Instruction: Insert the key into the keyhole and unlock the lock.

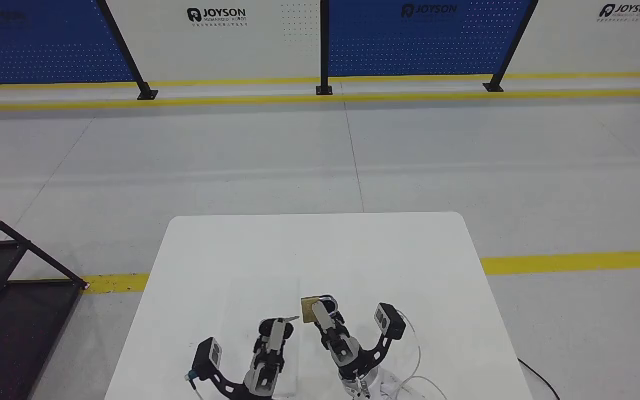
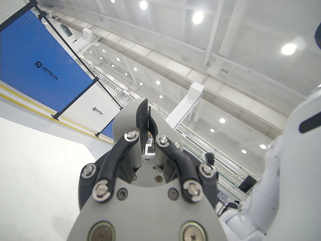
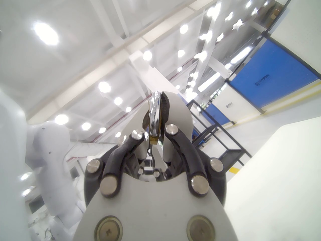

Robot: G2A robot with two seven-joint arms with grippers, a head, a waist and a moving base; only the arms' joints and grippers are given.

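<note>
In the top view both arms are over the near edge of the white table (image 1: 310, 250). My right gripper (image 1: 319, 313) is shut on a brass padlock (image 1: 311, 303). The right wrist view shows the padlock (image 3: 155, 119), its chrome shackle and brass body clamped between the fingers of the right gripper (image 3: 158, 107). My left gripper (image 1: 277, 330) sits just left of it, shut on a small key (image 1: 289, 320) whose tip points toward the padlock, a short gap away. In the left wrist view the left gripper (image 2: 146, 117) has its black pads (image 2: 141, 116) pressed together, and only a small bit of the key shows between them.
White cables (image 1: 420, 385) lie at the table's near right corner. A black rack (image 1: 30, 290) stands on the floor left of the table. Blue and white barrier panels (image 1: 420, 40) line the far side of the room.
</note>
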